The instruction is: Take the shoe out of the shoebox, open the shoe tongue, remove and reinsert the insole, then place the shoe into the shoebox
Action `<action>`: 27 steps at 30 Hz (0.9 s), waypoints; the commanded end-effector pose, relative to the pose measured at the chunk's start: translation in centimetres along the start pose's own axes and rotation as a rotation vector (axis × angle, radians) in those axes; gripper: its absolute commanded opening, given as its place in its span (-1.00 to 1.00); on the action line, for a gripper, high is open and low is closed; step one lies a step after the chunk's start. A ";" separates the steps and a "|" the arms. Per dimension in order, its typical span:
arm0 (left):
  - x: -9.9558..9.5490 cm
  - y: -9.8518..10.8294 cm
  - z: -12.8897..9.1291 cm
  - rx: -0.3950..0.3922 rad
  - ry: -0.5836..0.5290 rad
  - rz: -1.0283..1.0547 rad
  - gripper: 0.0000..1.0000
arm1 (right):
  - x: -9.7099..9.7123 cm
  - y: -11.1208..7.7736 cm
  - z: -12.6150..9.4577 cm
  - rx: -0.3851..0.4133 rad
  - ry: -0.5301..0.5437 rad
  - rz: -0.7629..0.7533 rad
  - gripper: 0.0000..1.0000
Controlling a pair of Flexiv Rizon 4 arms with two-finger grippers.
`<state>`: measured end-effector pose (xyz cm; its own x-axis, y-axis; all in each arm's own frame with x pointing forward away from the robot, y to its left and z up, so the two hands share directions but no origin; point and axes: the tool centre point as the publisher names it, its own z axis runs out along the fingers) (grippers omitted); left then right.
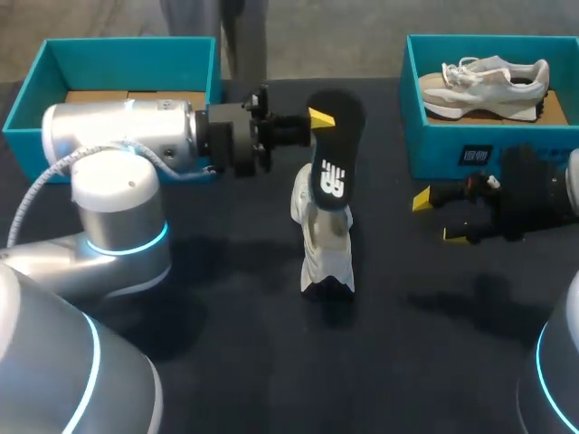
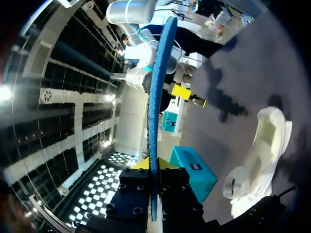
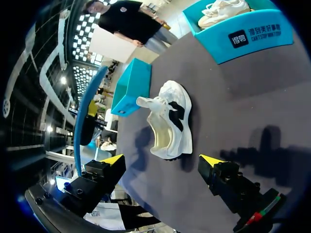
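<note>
Head view: the left gripper (image 1: 318, 119) is clamped on the insole (image 1: 333, 149) (black face with a white logo), held above the table (image 1: 226, 344). The white shoe (image 1: 324, 249) rests on the table near it, outside the left shoebox (image 1: 54, 54). The right gripper (image 1: 441, 217) hovers with fingers apart before the right shoebox (image 1: 470, 154), which holds a beige shoe (image 1: 493, 80). Left wrist view: the insole (image 2: 156, 97) runs edge-on between the closed fingers, with the shoe (image 2: 262, 150) beside it. Right wrist view: both yellow tips stand wide apart, and the shoe (image 3: 172, 116) lies ahead.
</note>
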<state>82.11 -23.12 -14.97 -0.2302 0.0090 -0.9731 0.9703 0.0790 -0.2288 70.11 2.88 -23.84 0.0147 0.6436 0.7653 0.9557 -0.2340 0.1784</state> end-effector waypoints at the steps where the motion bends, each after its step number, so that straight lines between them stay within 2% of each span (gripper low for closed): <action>1: 0.3 -1.2 -3.0 0.008 0.041 -0.078 -1.00 | 0.1 0.0 0.1 -0.002 -0.003 0.002 1.00; 6: 1.6 -2.2 -4.6 -0.007 0.079 -0.153 -1.00 | 0.1 0.0 0.1 -0.002 -0.003 0.002 1.00; 13: 2.9 -4.1 -6.3 0.025 0.139 -0.322 -1.00 | 0.1 0.0 0.1 -0.002 -0.003 0.002 1.00; 20: 3.7 -6.3 -7.5 0.080 0.217 -0.443 -1.00 | 0.1 0.0 0.1 -0.002 -0.003 0.002 1.00; 27: 3.9 -8.0 -8.3 0.088 0.258 -0.476 -1.00 | 0.1 0.0 0.1 -0.002 -0.003 0.002 1.00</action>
<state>73.49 -16.19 -17.32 -0.6469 0.2279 -0.7277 0.7531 0.0410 -0.6567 70.12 2.89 -23.85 0.0146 0.6435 0.7653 0.9557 -0.2340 0.1784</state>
